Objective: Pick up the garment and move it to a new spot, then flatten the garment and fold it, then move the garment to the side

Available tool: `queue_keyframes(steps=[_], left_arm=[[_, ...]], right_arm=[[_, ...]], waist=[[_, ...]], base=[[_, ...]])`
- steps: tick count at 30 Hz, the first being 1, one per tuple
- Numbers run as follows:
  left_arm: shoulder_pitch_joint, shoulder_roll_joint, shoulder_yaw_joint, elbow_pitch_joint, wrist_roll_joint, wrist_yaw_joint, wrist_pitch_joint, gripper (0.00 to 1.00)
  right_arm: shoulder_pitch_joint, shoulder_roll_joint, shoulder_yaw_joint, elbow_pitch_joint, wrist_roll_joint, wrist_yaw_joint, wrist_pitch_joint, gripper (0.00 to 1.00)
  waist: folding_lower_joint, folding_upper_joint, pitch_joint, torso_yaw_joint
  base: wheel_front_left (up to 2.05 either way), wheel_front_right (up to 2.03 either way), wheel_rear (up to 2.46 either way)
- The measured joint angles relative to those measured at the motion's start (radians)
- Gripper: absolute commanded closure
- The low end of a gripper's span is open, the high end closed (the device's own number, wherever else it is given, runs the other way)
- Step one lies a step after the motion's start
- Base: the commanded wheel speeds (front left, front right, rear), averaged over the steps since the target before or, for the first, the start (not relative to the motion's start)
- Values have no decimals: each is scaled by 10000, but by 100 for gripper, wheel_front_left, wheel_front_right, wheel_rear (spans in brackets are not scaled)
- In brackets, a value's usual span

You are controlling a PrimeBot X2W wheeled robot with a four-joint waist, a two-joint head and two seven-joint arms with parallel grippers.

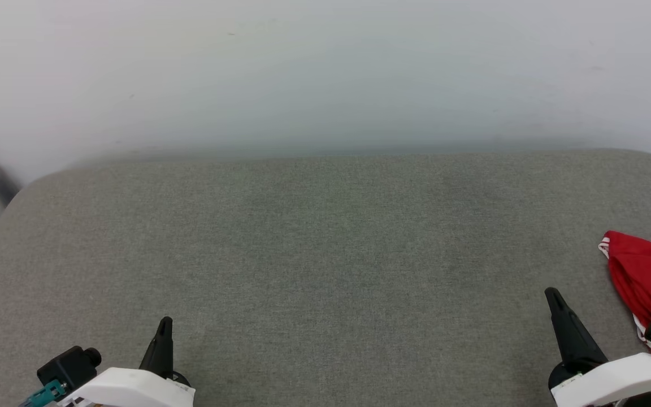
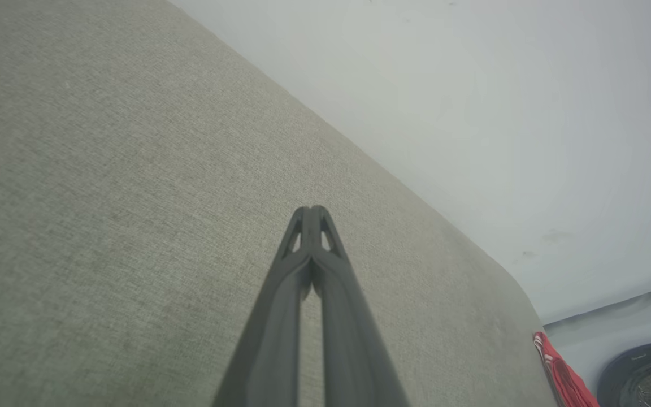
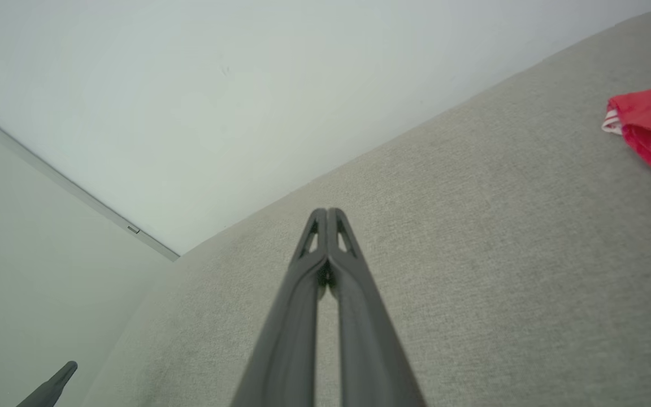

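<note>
**Garment folded at right edge of tabletop; both hands closed and empty**

Head view: one red garment (image 1: 647, 277) lies folded at the right edge of the grey fabric-covered tabletop (image 1: 325, 254), partly cut off by the picture's edge. The left hand (image 1: 164, 325) sits at the lower left and the right hand (image 1: 554, 294) at the lower right. The right hand is near the garment but apart from it; the left hand is well apart from it. A pale wall (image 1: 325, 73) stands behind the tabletop.

Left wrist view: the left hand (image 2: 311, 212) has its two fingers pressed together at the tips and holds nothing. A strip of the garment (image 2: 563, 376) shows at the tabletop's rounded corner. Beyond that corner lies a dark round object (image 2: 647, 373), which I cannot identify.

Right wrist view: the right hand (image 3: 328, 213) is likewise closed tip to tip and empty. The garment (image 3: 650, 121) shows at the right edge, resting flat on the cloth surface. A finger of the left hand (image 3: 48, 387) shows at the lower left, and a thin metal strip (image 3: 71, 186) runs along the wall.

Count: one garment, two hands, two fingers on each.

Orientation: in the head view the garment's visible part runs lengthwise from far to near. Its far corner, bearing red-and-white striped trim, points toward the tabletop's middle. No chest lettering can be made out.
</note>
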Motion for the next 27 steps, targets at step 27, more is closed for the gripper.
queue_keyframes(steps=[27], left_arm=[[-472,-648,1016,318,-2452,-803,826,100]], right_arm=[[-686,-29,-132,936,3609,-2,-13,100]], waist=[[0,0,140,53]], base=[[0,0,0]])
